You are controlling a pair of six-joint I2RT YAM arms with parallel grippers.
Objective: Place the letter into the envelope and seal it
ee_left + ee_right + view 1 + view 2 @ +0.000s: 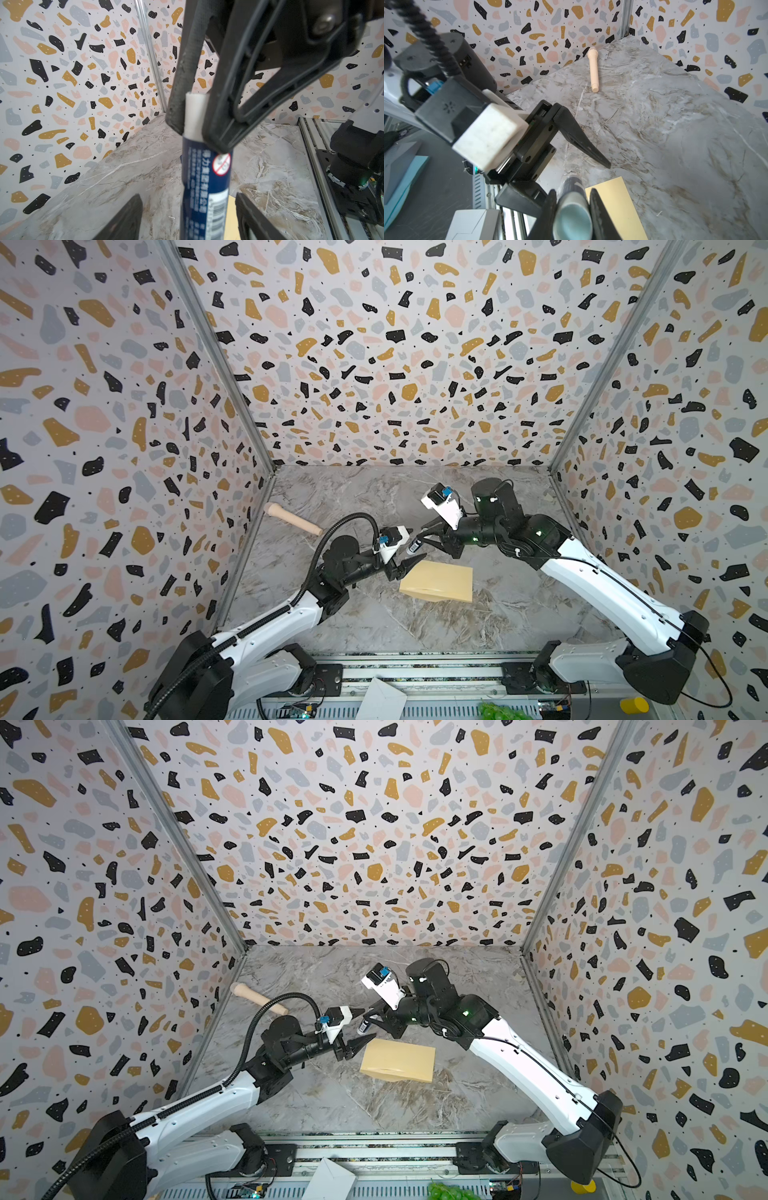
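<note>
The tan envelope (440, 583) (401, 1060) lies on the marble table, just in front of both grippers. The letter is hidden. A dark blue glue stick (414, 546) (364, 1026) hangs above the table near the envelope's back left corner. My right gripper (419, 537) (572, 216) is shut on the stick's white end (196, 116). My left gripper (415, 545) (187, 224) is open. Its fingers (128, 220) stand wide on either side of the stick (205, 187) without touching it. A strip of envelope (614, 207) shows beside the right jaws.
A wooden stick (293, 520) (593, 68) lies at the back left by the wall. Below the table's front rail sit a white paper piece (382, 699), something green (498, 711) and a yellow object (633, 705). Patterned walls close in three sides.
</note>
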